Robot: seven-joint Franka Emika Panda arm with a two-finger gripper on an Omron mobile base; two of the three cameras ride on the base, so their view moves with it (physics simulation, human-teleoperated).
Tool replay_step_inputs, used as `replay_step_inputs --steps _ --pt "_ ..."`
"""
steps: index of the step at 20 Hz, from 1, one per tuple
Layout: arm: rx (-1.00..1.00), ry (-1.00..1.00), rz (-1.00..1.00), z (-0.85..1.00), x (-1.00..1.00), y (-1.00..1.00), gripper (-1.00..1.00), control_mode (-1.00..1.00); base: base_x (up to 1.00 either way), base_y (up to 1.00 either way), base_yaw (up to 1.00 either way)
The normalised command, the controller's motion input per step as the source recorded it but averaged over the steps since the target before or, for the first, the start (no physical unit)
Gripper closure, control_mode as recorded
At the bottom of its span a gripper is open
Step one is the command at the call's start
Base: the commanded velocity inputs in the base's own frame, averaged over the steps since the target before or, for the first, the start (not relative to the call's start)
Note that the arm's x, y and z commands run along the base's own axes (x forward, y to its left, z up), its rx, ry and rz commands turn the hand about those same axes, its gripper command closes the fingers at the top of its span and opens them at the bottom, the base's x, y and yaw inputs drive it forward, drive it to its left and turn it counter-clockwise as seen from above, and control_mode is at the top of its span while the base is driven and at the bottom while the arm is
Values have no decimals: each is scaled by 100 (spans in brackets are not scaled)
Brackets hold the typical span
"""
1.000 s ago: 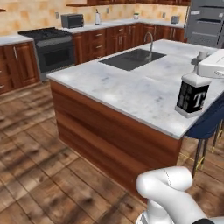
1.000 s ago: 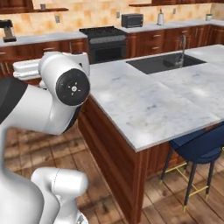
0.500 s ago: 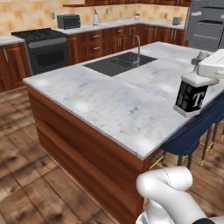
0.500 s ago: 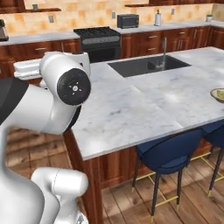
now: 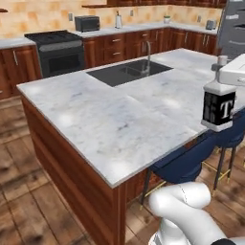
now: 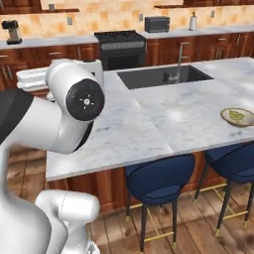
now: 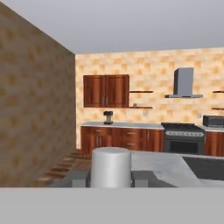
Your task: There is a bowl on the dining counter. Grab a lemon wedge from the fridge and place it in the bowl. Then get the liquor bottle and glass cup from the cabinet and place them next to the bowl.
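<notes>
Bottles number one: a clear liquor bottle with a black label and grey cap [image 5: 218, 99], upright with its long axis vertical, clamped in the two-finger gripper [image 7: 110, 178] above the near edge of the white marble dining counter [image 5: 110, 124]. One shallow tan bowl holding a lemon wedge [image 6: 237, 116] sits on that counter, and two blue stools [image 6: 158, 177] stand along its near edge.

White glossy arm [image 6: 44, 124], rounded fat links. Dark grey round joint cap [image 6: 85, 100] with small screw dots and hub mark. Black band on near-left link. White rounded base segments [image 5: 184, 210], near right.
</notes>
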Motion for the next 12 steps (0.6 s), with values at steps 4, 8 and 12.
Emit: replay_step_inputs --steps 4,8,12 --pt "0 0 0 0 0 0 100 100 27 -56 41" --pt "0 0 0 0 0 0 100 100 51 -72 34" --pt "0 0 0 0 0 0 100 100 37 -99 21"
